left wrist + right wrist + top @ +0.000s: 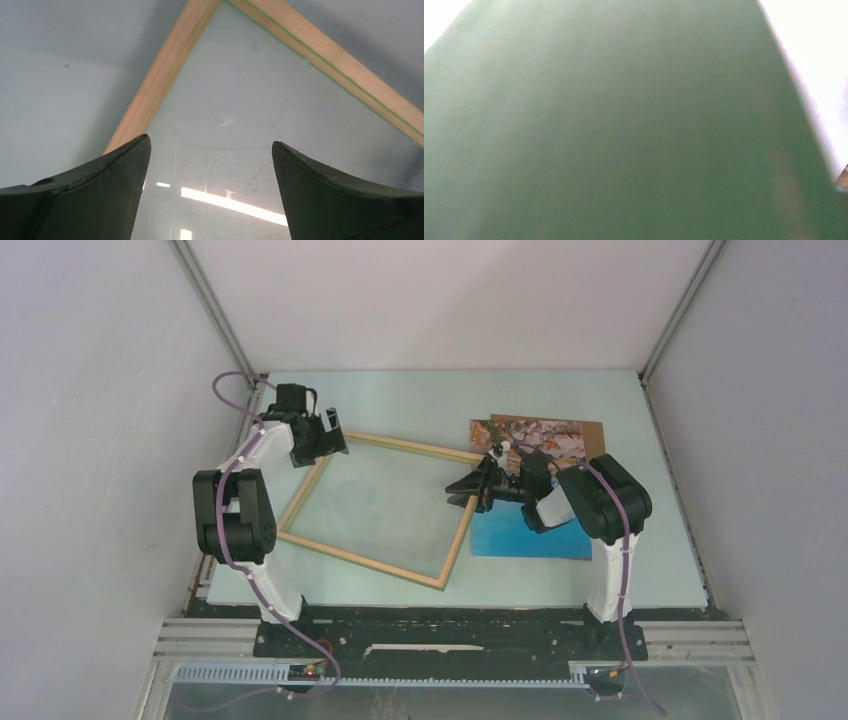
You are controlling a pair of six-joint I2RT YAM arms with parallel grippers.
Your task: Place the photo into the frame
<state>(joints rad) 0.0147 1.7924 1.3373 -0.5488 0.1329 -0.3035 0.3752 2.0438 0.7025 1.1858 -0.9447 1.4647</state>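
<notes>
left hand (210,140) gapes wide and empty above a frame (165,75) corner; right hand (455,494) at its right rail, opening impossible to tell.

Counted on the table (620,570): one frame (360,559), one photo (530,538), one brown board (598,432). Two arms were present: left arm (235,510), right arm (605,500).

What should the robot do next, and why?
Probably the right gripper should turn back toward the photo and reach for its edge. The photo lies outside the frame, under that arm, and neither gripper holds it. The left gripper hangs open over the frame's corner.
</notes>
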